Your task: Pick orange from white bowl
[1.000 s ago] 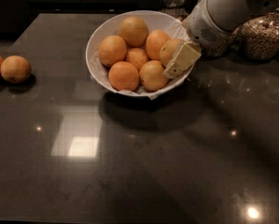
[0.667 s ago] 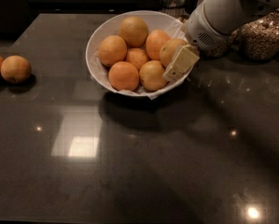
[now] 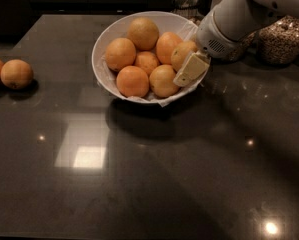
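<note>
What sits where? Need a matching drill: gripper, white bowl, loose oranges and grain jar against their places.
Things:
1. gripper
2. white bowl
3. loose oranges
4. grain jar

Places:
A. far left
B. far right, at the back
C. at the bowl's right rim
D. back centre

Pairs: 1-C, 2-D, 3-A, 4-B
</note>
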Robot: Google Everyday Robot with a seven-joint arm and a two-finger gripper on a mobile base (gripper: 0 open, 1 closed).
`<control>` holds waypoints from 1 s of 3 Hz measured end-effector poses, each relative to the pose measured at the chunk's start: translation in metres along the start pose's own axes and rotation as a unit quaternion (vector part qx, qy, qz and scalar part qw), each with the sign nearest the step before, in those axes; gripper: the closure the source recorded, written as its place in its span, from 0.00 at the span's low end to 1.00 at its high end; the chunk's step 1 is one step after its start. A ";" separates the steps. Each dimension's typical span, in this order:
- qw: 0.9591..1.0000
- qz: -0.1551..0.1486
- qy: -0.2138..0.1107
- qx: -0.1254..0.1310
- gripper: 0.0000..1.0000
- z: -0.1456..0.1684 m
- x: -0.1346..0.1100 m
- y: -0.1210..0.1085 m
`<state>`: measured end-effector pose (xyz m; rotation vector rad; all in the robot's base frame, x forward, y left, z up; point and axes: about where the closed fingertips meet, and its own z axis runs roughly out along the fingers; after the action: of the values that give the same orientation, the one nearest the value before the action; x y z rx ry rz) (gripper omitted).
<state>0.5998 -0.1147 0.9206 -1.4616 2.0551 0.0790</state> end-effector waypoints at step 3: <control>1.000 0.000 0.000 0.000 0.89 0.000 0.000 0.000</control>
<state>0.5998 -0.1147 0.9206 -1.4617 2.0550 0.0790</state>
